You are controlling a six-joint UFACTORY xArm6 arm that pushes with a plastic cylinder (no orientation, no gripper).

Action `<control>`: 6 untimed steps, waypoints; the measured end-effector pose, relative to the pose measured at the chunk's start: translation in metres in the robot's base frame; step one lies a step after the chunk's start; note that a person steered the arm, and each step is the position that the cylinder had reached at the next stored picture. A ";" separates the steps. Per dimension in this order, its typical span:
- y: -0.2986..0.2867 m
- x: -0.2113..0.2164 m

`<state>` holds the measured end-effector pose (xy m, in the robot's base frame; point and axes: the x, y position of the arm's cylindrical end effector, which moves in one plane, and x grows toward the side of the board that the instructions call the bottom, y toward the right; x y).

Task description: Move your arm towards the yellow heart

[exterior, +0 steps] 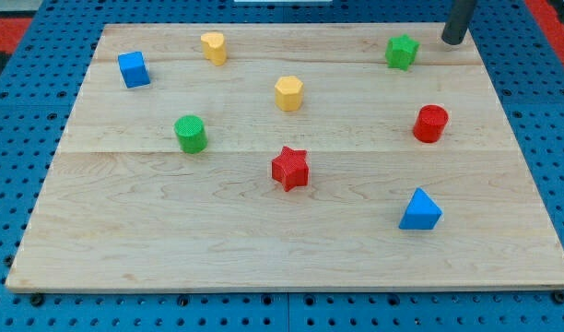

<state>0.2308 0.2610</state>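
The yellow heart [214, 46] stands near the board's top edge, left of centre. My tip [452, 41] is at the view's top right, on the board's top edge, far to the right of the yellow heart. The green star [402, 52] lies just left of my tip, between it and the heart. A yellow hexagon [288, 93] sits below and right of the heart.
The wooden board [171, 231] also carries a blue cube [134, 69] at top left, a green cylinder [191, 134], a red star [290, 168] at centre, a red cylinder [430, 123] at right and a blue triangle [419, 210] at lower right.
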 end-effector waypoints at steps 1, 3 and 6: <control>-0.028 -0.038; -0.099 -0.038; -0.325 -0.017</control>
